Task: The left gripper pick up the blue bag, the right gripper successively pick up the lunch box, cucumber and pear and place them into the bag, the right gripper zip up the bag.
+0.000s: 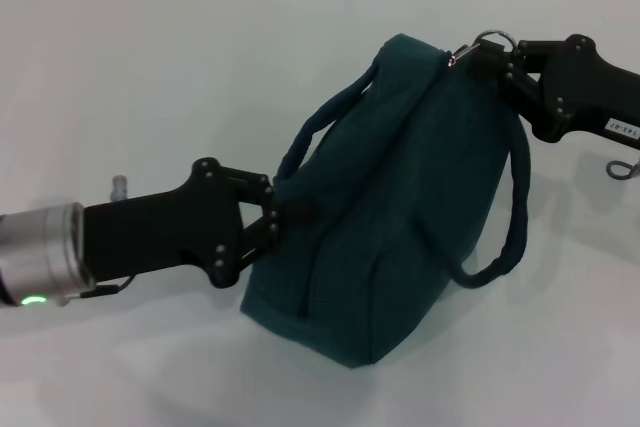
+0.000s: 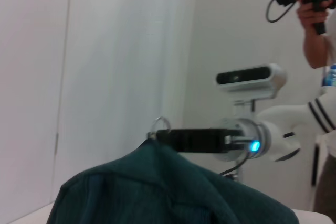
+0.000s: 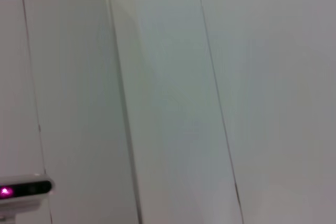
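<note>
Bulging blue bag point(image 1: 400, 197): left gripper point(image 1: 278, 215) grips it, right gripper point(image 1: 492, 59) apparently pinches its zipper ring point(image 1: 494, 43).

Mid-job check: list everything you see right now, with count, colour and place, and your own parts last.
Soft fabric bag: one, dark teal-blue, middle of the white table, two loop handles.
Metal ring zipper pull: one, silver, at the bag's top far end.
Lunch box, cucumber, pear: none in view.
Person with a camera: one, background of the left wrist view.
Left end effector: black, pressed against the bag's left side by a handle.
Small cylindrical part: one, grey, on the left arm.
Right end effector: black, at the zipper ring.
Small hook-like part: one, grey, on the right arm at the right edge.
</note>
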Controlling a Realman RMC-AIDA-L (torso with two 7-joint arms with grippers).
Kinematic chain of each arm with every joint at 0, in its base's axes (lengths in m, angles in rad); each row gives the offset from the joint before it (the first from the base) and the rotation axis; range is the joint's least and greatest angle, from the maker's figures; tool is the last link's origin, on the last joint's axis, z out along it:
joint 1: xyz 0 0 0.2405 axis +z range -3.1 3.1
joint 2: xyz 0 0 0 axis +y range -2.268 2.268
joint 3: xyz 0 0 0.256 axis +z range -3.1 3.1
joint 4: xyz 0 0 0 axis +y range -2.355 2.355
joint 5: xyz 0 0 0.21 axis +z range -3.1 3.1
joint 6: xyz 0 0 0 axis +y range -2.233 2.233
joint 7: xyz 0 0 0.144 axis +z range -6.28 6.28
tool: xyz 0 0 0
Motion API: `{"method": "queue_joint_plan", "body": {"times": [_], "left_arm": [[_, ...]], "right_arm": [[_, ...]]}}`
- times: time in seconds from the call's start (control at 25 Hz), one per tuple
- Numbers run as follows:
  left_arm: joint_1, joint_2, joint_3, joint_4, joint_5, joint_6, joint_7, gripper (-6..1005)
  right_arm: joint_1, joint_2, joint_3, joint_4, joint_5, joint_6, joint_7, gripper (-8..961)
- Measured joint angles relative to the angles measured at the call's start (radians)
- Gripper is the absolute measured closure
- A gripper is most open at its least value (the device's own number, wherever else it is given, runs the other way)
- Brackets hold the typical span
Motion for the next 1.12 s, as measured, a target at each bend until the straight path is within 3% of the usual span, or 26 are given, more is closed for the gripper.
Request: {"method": "queue_joint_plan", "body": {"times": [0.48, 1.12], "left_arm": [[0.035, 0.033, -0.006, 0.059, 0.002, 0.086, -0.013, 945], [0.041, 0.047, -0.007, 0.065, 0.001, 0.092, -0.019, 946]], "right_arm": [[-0.015, -0.010, 0.001, 0.004, 0.000, 0.027, -0.001, 947], [-0.039, -0.003, 0.005, 0.005, -0.065, 0.133, -0.002, 947]]}}
